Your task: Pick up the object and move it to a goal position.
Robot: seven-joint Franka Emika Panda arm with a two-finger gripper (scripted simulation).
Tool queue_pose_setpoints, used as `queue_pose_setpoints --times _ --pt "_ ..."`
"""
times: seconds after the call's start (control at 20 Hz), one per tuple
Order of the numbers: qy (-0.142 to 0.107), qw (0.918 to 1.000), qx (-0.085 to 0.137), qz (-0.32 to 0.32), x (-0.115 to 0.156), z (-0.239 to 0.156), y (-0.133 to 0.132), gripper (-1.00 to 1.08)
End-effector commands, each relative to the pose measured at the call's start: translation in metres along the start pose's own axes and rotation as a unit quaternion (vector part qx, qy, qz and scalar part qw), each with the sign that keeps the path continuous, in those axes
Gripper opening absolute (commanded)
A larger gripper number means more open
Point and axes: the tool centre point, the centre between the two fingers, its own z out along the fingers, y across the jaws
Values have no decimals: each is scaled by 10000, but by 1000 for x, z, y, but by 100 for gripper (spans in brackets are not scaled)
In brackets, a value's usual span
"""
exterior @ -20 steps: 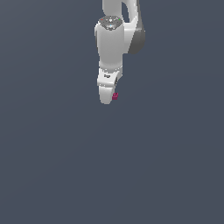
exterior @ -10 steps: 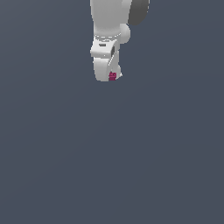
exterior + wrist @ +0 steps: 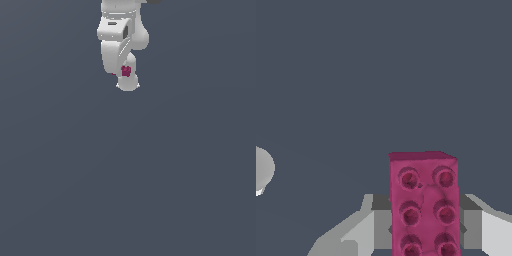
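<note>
The object (image 3: 126, 71) is a tiny magenta-pink block, held high near the top of the exterior view between the fingers of my white gripper (image 3: 126, 75). In the wrist view the object (image 3: 424, 200) fills the space between my two grey fingers (image 3: 371, 227) and shows round studs in two rows. My gripper (image 3: 425, 225) is shut on it, with one finger pressing each long side. The arm's white body hides part of the block in the exterior view.
A plain dark grey-blue surface fills both views. A pale rounded shape (image 3: 263, 170) shows at the edge of the wrist view; what it is I cannot tell.
The arm has risen toward the top of the exterior view with the block still gripped, and the wrist has turned.
</note>
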Motion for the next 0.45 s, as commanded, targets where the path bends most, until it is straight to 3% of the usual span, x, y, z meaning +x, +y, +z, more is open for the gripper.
queue_pose_setpoints --times 0.0,0.4 --pt "-2 10000 4 1 -2 -7 -1 -100" --pt "-5 10000 4 3 -2 -9 0 -100"
